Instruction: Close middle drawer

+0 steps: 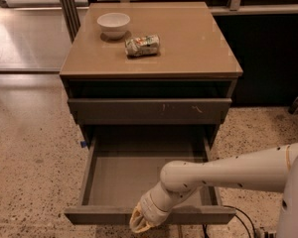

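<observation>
The middle drawer (129, 180) is pulled far out of the grey-brown cabinet (188, 58); its smooth grey inside holds nothing and its plain front panel (97, 215) faces me at the bottom of the camera view. My gripper (138, 224), at the end of the white arm (228, 172) that reaches in from the right, is low at the outer face of that front panel, near its middle. Above the open drawer sits a closed drawer front with white scratch marks (149, 111).
A white bowl (113, 24) and a crushed green-white can (142, 45) rest on the cabinet top. A black cable (240, 217) lies on the speckled floor at the lower right. A dark wall stands to the right of the cabinet, a metal post (69, 9) behind left.
</observation>
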